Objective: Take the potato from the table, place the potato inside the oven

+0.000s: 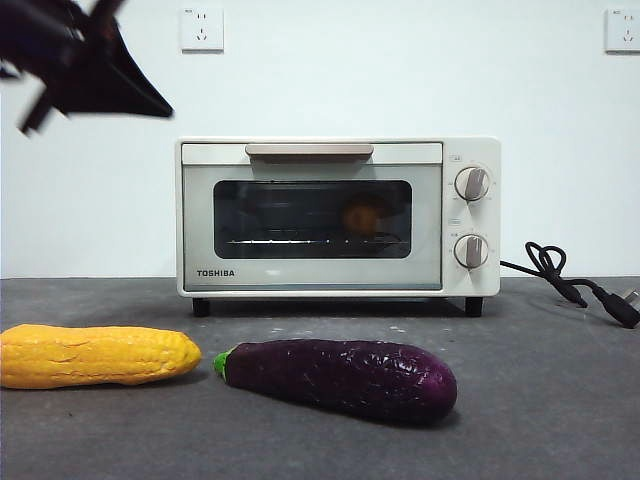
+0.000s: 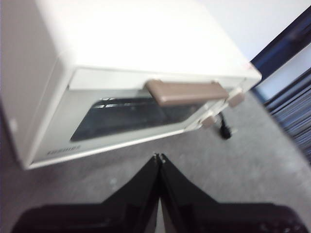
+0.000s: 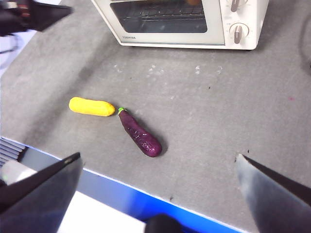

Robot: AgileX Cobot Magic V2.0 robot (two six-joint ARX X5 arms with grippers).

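The potato [image 1: 364,216] sits inside the oven [image 1: 338,217], a dull orange lump behind the glass, resting on the wire rack toward the knob side. The door is closed, with the beige handle [image 1: 309,150] flush along its top edge, so to my eye the job looks as good as finished.

What is left to spoil it is mostly the arms. The left tool [image 2: 159,158] has its 2 jaws pressed together, tips touching and nothing between them, and it hangs in front of the oven above the door, up at the top corner of the front view. If it swings wide on the way out it could catch the handle and tip the door open again, or shove the whole light box back across the tabletop [image 1: 540,400].

The right tool [image 3: 158,160] waits high and back over the tabletop's near edge, jaws spread wide and empty. Dropping from there it could knock the eggplant [image 1: 340,377] or the corn cob [image 1: 97,355], which lie nearly end to end in front of the oven; both are rounded and would probably roll. The black cord [image 1: 570,280] trailing off beside the knobs is another thing to snag.
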